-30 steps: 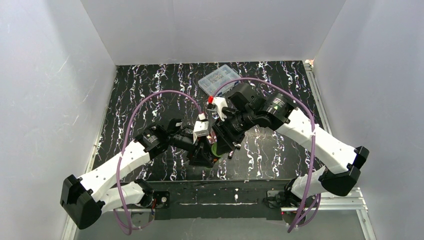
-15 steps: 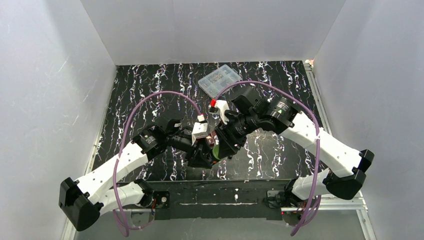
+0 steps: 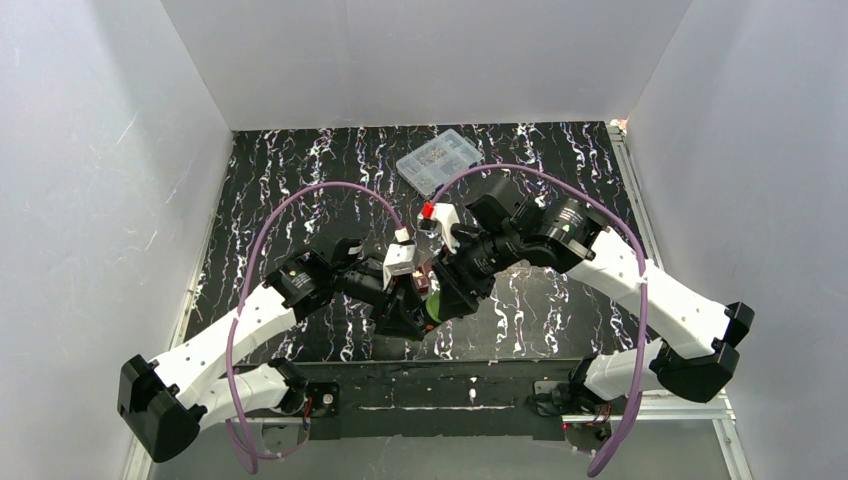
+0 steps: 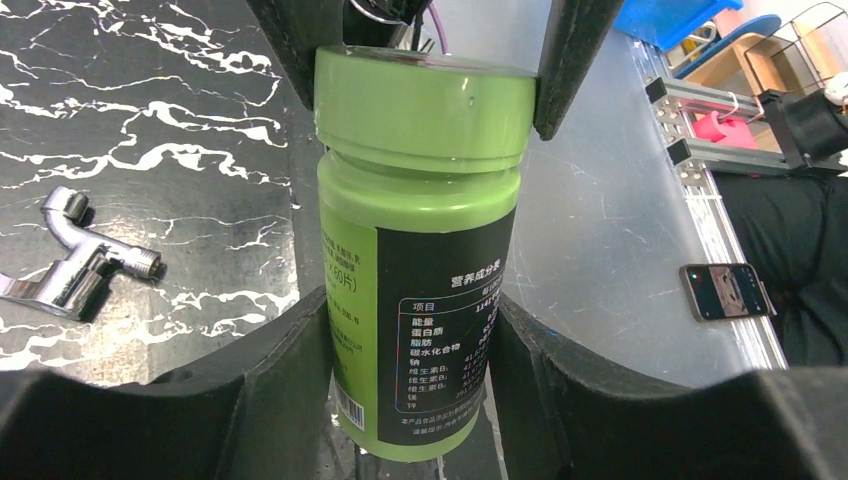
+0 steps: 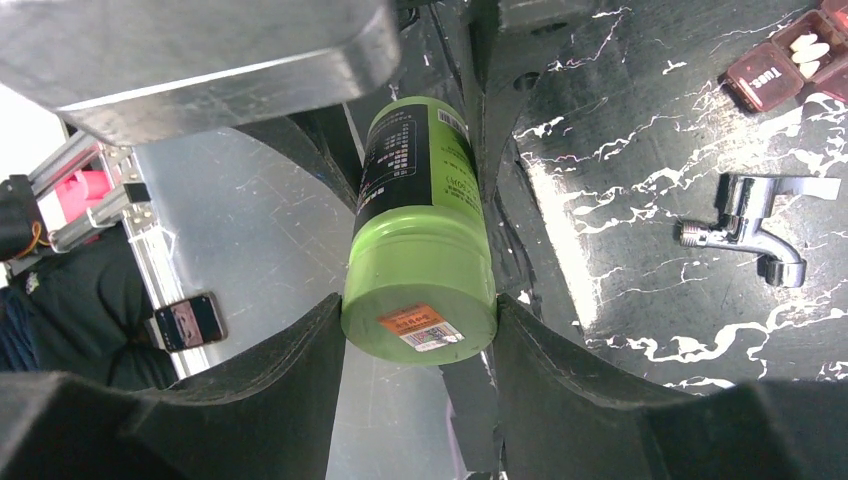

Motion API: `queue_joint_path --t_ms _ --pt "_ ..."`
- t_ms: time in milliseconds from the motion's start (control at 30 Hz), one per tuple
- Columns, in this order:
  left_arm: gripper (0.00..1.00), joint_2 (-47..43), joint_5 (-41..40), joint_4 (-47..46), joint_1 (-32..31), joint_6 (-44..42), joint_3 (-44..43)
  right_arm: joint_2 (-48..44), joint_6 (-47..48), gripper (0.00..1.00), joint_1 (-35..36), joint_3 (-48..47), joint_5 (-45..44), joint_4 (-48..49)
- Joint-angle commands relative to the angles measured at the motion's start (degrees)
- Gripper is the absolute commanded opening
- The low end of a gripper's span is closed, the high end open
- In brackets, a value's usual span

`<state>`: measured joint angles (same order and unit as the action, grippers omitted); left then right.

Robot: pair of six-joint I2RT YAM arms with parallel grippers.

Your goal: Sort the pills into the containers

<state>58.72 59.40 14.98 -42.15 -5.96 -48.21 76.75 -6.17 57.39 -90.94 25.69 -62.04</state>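
Your left gripper (image 4: 410, 345) clamps the green-capped bottle (image 4: 425, 240) by its labelled body above the worktop (image 4: 150, 130). Your right gripper (image 5: 420, 322) pinches the cap (image 5: 415, 275).

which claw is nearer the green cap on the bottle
Right. The right claw is clamped on the green cap itself, a finger on each side. The left claw grips the bottle further down, on its labelled body.

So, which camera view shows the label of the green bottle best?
The left wrist view: the green bottle fills the frame, its printed label facing the camera. The right wrist view shows mainly its cap; the top external view only a green sliver.
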Motion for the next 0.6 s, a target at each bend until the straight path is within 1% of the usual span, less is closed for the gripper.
queue_joint_path --t_ms 0,33,133,200,267,433,533,567 --pt "0.00 -0.22 1.89 -9.60 0.67 2.18 -1.29 1.06 1.84 0.21 3.90 1.74 4.96 -2.55" --pt "0.00 0.51 3.45 -11.30 0.67 3.59 -1.21 1.10 2.02 0.21 4.36 1.73 4.91 -2.51" --pt "0.00 1.94 5.71 -12.38 0.69 5.36 -1.34 0.92 2.81 0.18 5.02 1.96 6.26 -2.65" --pt "0.00 1.30 5.83 -14.19 0.67 5.56 -0.63 0.25 3.16 0.17 5.27 2.64 7.61 -2.01" --pt "0.00 0.75 6.37 -16.50 0.67 8.02 -0.05 -0.66 3.27 0.17 5.35 3.47 9.11 -0.90" --pt "0.00 1.71 8.39 -15.34 0.70 8.09 -1.52 -0.59 4.09 0.18 5.73 2.91 9.55 -1.88" --pt "0.00 1.19 5.52 -15.33 0.71 6.94 -1.40 -0.54 4.25 0.17 5.98 3.15 9.64 -2.28" --pt "0.00 0.49 2.97 -15.33 0.68 6.41 -1.14 -0.67 3.93 0.17 6.00 3.60 9.67 -1.99"
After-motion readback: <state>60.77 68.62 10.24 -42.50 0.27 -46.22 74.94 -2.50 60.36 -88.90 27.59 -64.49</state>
